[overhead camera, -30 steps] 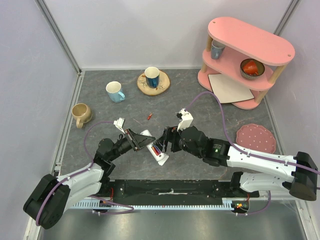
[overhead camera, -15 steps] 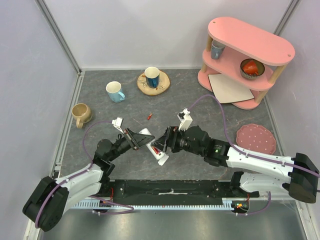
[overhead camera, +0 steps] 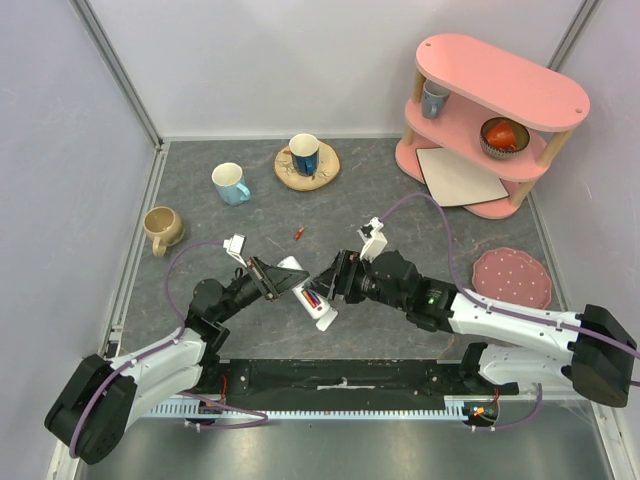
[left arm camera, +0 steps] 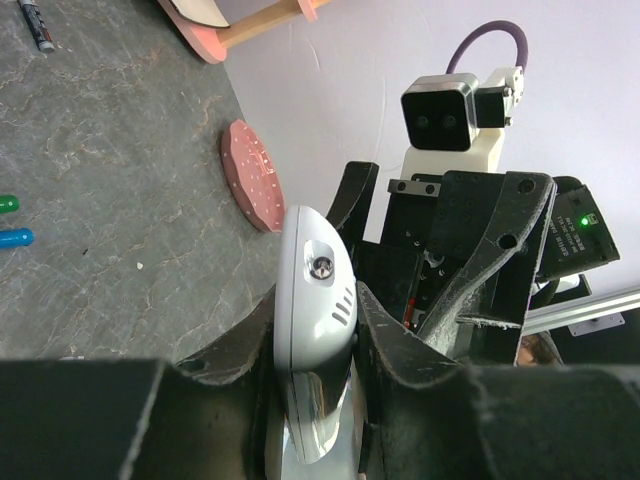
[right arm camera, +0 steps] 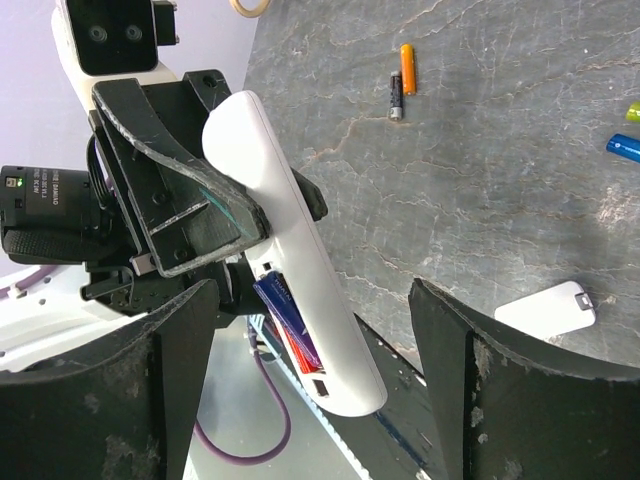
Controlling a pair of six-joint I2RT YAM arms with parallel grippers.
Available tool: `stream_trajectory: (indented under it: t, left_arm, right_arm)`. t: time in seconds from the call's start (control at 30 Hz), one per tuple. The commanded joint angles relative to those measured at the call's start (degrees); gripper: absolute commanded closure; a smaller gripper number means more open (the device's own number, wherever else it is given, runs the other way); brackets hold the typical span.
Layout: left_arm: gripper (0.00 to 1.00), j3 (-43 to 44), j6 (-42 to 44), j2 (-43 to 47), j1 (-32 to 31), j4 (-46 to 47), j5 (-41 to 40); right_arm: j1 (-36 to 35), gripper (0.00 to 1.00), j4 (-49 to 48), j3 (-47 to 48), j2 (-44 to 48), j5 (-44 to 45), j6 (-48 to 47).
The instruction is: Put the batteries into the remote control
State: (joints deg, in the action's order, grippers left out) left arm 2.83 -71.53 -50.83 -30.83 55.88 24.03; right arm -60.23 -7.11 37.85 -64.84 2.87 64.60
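Note:
My left gripper (overhead camera: 286,279) is shut on the white remote control (overhead camera: 311,297), holding it tilted above the table; it is also in the left wrist view (left arm camera: 315,290) between the jaws. The back of the remote (right arm camera: 300,250) is open, and a purple battery (right arm camera: 284,303) and a red battery (right arm camera: 303,352) lie in the compartment. My right gripper (overhead camera: 328,283) is open and empty, its jaws on either side of the remote's lower end (right arm camera: 315,330). Loose batteries lie on the table: orange (right arm camera: 407,55), dark (right arm camera: 396,96), blue (right arm camera: 625,148), green (left arm camera: 8,203).
A white battery cover (right arm camera: 545,310) lies on the table. A small red battery (overhead camera: 298,234) lies beyond the grippers. A tan mug (overhead camera: 162,228), a light blue mug (overhead camera: 230,183), a cup on a wooden coaster (overhead camera: 305,160), a pink shelf (overhead camera: 490,120) and a pink disc (overhead camera: 511,277) stand around.
My right gripper has shifted slightly beside the remote. The left gripper holds the remote in about the same place.

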Motion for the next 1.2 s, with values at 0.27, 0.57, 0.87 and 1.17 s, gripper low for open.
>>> stream_trajectory:
  t: [0.27, 0.57, 0.87, 1.17]
  left_arm:
    - [0.98, 0.1, 1.4, 0.9, 0.1, 4.2, -0.7]
    - [0.98, 0.1, 1.2, 0.9, 0.2, 4.6, -0.5]
    - [0.98, 0.2, 1.0, 1.5, 0.2, 4.5, -0.7]
    - [0.98, 0.8, 0.4, 1.5, 0.2, 4.3, -0.5]
  right_arm:
    - [0.5, 0.18, -3.4, -0.3, -2.2, -1.0, 2.4]
    - [1.0, 0.18, -3.7, -0.8, -3.5, -1.2, 3.5]
    - [1.0, 0.2, -3.4, -1.5, -3.5, -1.4, 3.5]
    - [1.0, 0.2, -3.3, -1.9, -3.6, -1.8, 3.1]
